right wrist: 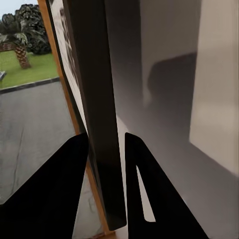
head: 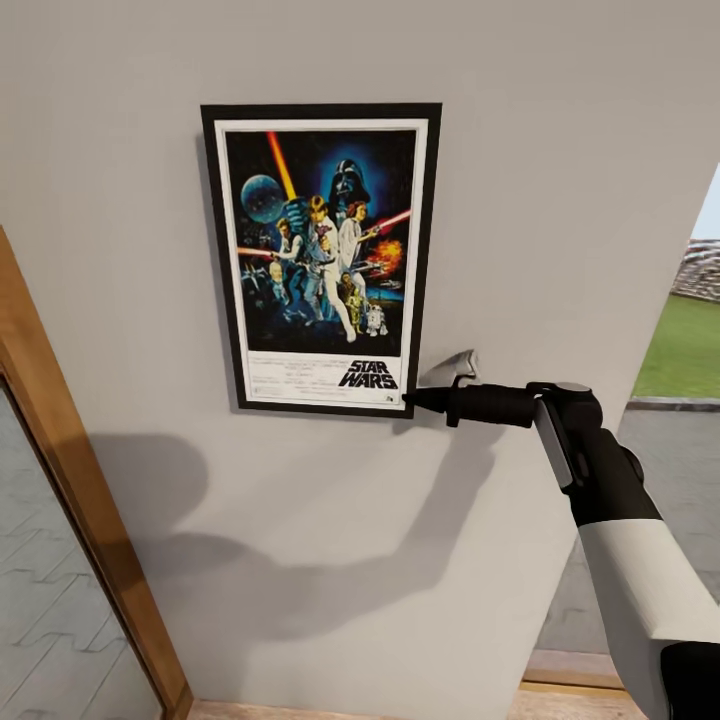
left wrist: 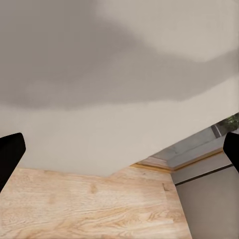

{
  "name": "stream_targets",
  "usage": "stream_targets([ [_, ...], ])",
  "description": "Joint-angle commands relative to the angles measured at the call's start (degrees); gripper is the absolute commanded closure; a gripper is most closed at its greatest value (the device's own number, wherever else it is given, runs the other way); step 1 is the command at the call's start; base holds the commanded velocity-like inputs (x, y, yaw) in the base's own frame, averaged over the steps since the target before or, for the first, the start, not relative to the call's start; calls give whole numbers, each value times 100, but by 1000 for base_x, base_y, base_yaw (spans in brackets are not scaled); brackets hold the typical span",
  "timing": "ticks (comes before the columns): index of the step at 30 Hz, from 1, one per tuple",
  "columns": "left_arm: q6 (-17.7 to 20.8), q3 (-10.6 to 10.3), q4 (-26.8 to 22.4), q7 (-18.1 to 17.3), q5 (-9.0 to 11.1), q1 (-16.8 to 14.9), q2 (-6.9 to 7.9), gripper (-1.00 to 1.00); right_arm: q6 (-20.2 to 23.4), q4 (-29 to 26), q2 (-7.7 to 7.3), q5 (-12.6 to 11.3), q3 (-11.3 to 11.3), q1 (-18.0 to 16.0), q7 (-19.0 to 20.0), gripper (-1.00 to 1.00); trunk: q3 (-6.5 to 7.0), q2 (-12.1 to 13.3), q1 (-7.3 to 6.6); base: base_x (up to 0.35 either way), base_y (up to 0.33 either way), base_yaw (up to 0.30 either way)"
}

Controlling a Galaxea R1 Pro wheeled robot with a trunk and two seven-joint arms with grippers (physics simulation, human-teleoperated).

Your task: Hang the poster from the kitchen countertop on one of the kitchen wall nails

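The Star Wars poster (head: pixel 320 260) stands upright and flat against the pale grey wall (head: pixel 560 150), black frame and white border in full view. My right gripper (head: pixel 412 400) reaches in from the right and is shut on the poster's lower right corner. In the right wrist view its two black fingers (right wrist: pixel 74 164) sit on either side of the dark frame edge (right wrist: pixel 97 99). My left gripper (left wrist: pixel 119 149) is open, its fingertips far apart, facing the bare wall above a wooden floor. Any wall nail is hidden behind the poster. The kitchen countertop is out of view.
A wooden door frame (head: pixel 70 500) with glass runs down the left of the wall. At the right the wall ends at an opening onto grey paving and grass (head: pixel 690 340). Light wood floor (left wrist: pixel 89 209) lies below.
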Motion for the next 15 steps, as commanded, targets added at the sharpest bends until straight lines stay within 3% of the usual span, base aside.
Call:
stream_targets([
  [1, -35, -23, 6, -8, 31, -1, 3, -100, 49, 6, -5, -44, 9, -4, -12, 100, -3, -4, 2, 0, 0, 0],
  [15, -37, -21, 7, -8, 29, -1, 3, -100, 71, 38, 3, -30, 0, -5, -30, 100, -3, -4, 2, 0, 0, 0],
])
